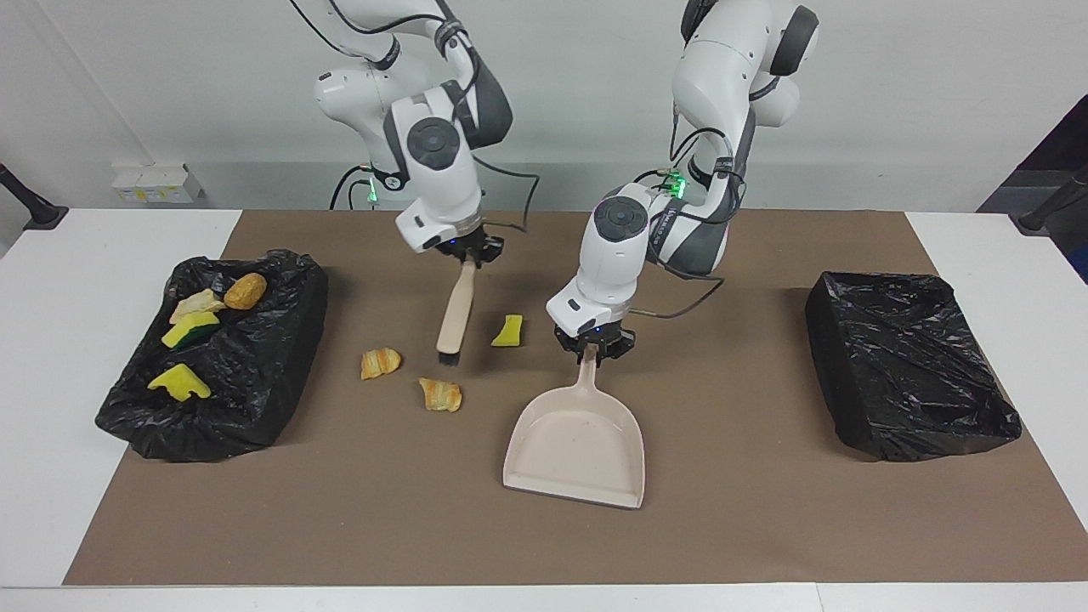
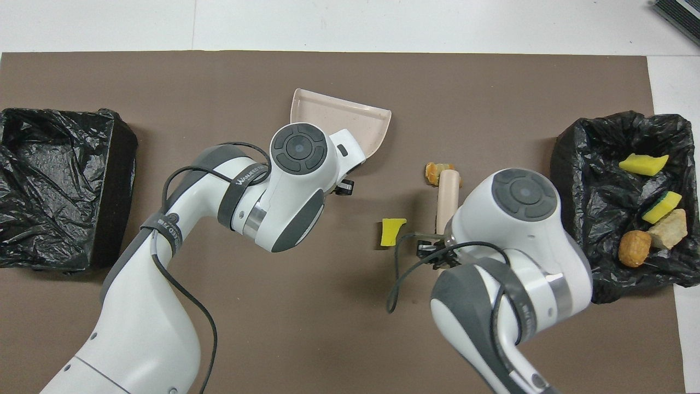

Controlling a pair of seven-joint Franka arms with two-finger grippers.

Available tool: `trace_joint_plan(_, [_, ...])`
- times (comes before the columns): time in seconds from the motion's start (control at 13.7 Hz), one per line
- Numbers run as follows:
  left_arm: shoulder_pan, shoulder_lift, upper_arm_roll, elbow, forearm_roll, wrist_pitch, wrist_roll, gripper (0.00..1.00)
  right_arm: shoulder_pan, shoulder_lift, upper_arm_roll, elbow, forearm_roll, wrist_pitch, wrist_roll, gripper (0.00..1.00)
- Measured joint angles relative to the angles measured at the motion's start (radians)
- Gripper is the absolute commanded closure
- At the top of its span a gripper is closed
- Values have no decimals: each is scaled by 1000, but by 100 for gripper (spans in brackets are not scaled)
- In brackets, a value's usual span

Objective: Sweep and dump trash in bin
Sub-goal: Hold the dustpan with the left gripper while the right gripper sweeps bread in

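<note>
My right gripper [image 1: 466, 253] is shut on the handle of the beige brush [image 1: 455, 313]. The brush's black bristles are held above the brown mat. Three pieces of trash lie on the mat beside the brush: a yellow sponge piece [image 1: 508, 331] [image 2: 392, 231] and two croissants [image 1: 380, 363] [image 1: 440, 395]. In the overhead view one croissant [image 2: 433, 171] shows past the brush handle [image 2: 447, 200]; the other is hidden under the arm. My left gripper [image 1: 592, 348] is shut on the handle of the empty beige dustpan [image 1: 578, 442] [image 2: 350, 117], whose mouth faces away from the robots.
A black-lined bin [image 1: 255, 408] [image 2: 569, 164] at the right arm's end holds a brown bun [image 1: 245, 290], a pale chunk [image 1: 197, 304], a green-backed sponge [image 1: 192, 330] and a yellow sponge [image 1: 179, 382]. An empty black-lined bin [image 1: 858, 408] [image 2: 54, 186] stands at the left arm's end.
</note>
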Motion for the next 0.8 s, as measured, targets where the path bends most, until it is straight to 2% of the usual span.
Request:
trace_joint_plan(0.37, [103,-151,15,2,8,-243,459,100,-177,25,-1,-1,-51,4,-243,100])
trace_joint_plan(0.59, [159,-254,17,-38,10,-377,769,100,-191,26,1,-2,-84,5,-262,100])
trace_joint_plan(0.8, [169,-329,16,-163,10,-384,948,100,-190,26,5,-13,-111,27,-263,100])
